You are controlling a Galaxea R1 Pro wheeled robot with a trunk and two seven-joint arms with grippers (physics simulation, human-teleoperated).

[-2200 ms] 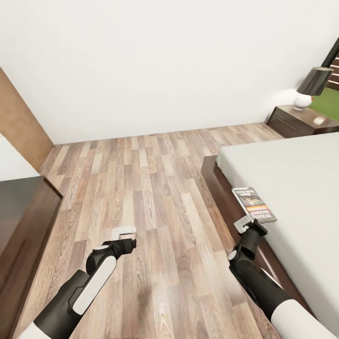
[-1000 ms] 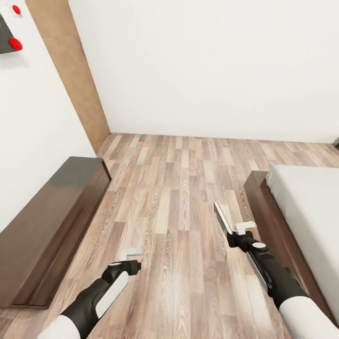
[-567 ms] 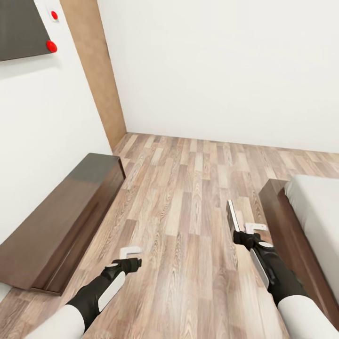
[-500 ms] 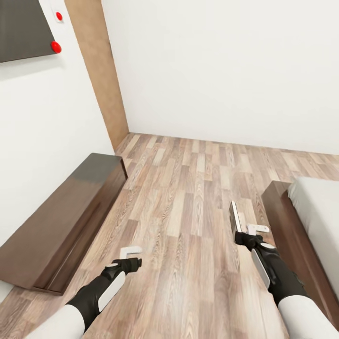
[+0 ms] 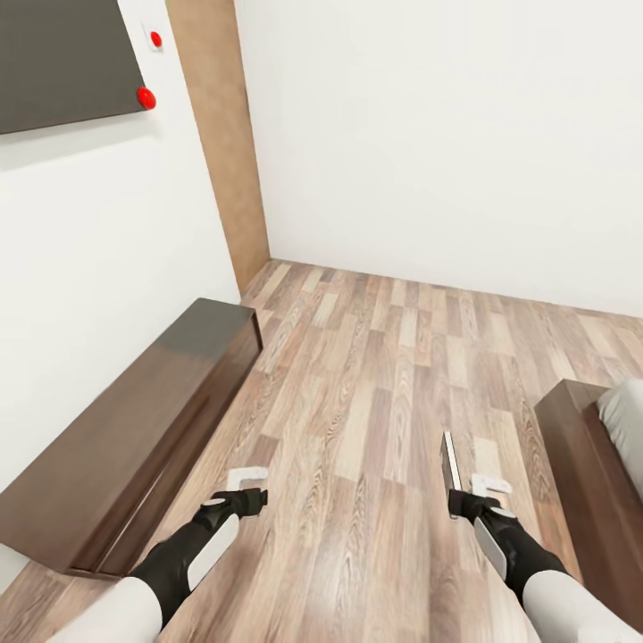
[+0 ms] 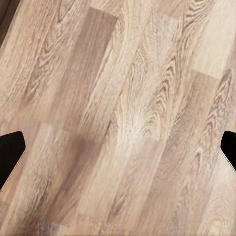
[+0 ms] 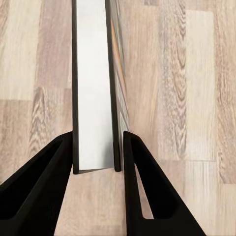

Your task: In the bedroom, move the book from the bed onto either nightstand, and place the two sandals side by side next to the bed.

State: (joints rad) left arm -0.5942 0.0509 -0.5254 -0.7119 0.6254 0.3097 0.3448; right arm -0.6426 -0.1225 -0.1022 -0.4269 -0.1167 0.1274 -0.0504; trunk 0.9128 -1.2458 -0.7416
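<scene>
So my right gripper (image 5: 466, 500) is pinching the book (image 5: 451, 461) by one short end, and it's standing edge-on out in front of me over the wood floor (image 5: 375, 393), down around 5 o'clock in the head view. From the right wrist cam the book (image 7: 96, 83) is clamped snug between my two black fingers (image 7: 42, 189), white page edge facing the camera, with a sliver of the colourful cover on one side. My left gripper (image 5: 243, 487) is just hanging over bare planks at about 7 o'clock, holding nothing, and in its wrist view the fingertips (image 6: 10, 152) sit way out at the frame's edges, so it's spread wide. The corner of the bed (image 5: 594, 482), dark brown frame with a bit of grey mattress, pokes in at 4 o'clock, near the book but apart from it. A long low dark wood cabinet (image 5: 125, 429) runs along the white wall at 8 o'clock, and up at 11 there's a dark panel (image 5: 58, 62) with two red dots beside it.
</scene>
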